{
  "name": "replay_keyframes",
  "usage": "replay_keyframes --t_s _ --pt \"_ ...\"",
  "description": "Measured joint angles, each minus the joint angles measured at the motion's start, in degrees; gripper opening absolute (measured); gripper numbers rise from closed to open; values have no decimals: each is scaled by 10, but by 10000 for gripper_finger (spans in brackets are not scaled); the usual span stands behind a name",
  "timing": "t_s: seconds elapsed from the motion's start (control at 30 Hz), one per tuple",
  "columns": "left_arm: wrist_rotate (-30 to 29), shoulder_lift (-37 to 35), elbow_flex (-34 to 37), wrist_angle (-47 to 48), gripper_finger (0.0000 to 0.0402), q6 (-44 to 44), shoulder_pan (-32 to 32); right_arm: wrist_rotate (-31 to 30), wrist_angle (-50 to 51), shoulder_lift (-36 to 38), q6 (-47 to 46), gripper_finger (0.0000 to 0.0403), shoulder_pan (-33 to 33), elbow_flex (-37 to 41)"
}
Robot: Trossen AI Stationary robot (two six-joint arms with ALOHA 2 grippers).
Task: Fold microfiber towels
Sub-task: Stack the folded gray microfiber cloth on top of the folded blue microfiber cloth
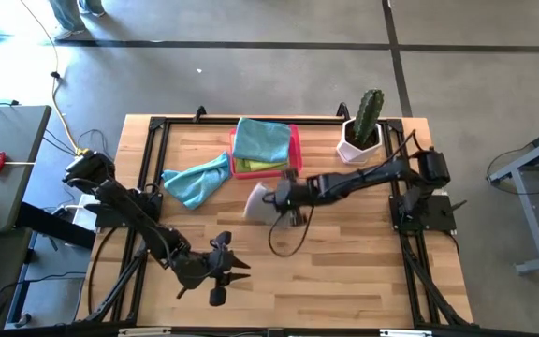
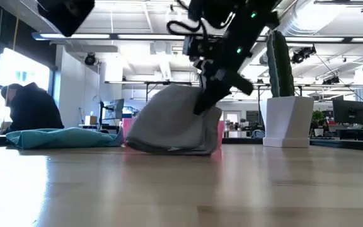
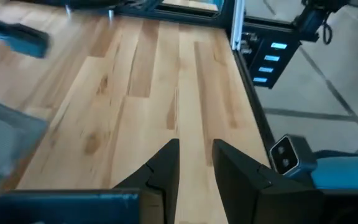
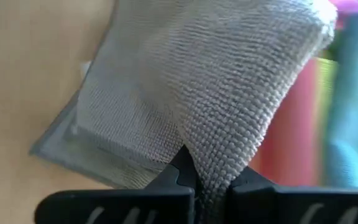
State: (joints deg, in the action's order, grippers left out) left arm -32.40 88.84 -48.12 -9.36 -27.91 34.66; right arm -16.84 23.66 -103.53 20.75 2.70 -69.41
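Observation:
A grey microfiber towel [image 1: 258, 202] is at the table's middle with my right gripper [image 1: 283, 197] shut on it. A teal towel [image 1: 197, 180] lies flat to its left. Another teal towel [image 1: 261, 139] lies over lime and yellow ones [image 1: 260, 166] on the pink tray [image 1: 296, 148] at the far side. My left gripper [image 1: 240, 267] hangs open over bare wood near the front left, with nothing between its fingers [image 3: 166, 163]. My right gripper pinches the grey towel's raised right-hand part [image 4: 211, 163] between its two fingers [image 4: 180, 167]; the cloth there is bunched, layers I cannot count. The fingers slant down from the table's right side. The towel rises to the fingers like a tent, and its lower folded part [image 2: 169, 149] rests on the table.
A cactus in a white pot [image 1: 362, 131] stands at the far right corner. Black frame rails [image 1: 148, 168] run along the table's edges. Bare wood [image 1: 344, 271] lies across the near half. A person [image 2: 30, 110] sits in the room behind.

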Motion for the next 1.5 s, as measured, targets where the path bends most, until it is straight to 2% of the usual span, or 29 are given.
replay_keyframes --t_s 0.3,0.6,0.9,1.1,1.23,1.5 --pt "-42 -16 1 29 87 2 19 -16 -66 0 178 0 -100 0" --pt "-62 -20 0 41 87 1 19 -14 -110 0 291 0 -173 0" --pt "-69 -20 0 40 87 15 8 7 -190 0 337 0 -202 -1" --pt "-69 -29 0 54 87 18 1 17 -165 1 321 0 -210 -46" --pt "-80 -45 0 69 87 17 -2 70 -163 -4 319 0 -228 -71" --pt "-97 -71 1 90 87 17 -2 84 -158 -63 321 0 -264 -98"
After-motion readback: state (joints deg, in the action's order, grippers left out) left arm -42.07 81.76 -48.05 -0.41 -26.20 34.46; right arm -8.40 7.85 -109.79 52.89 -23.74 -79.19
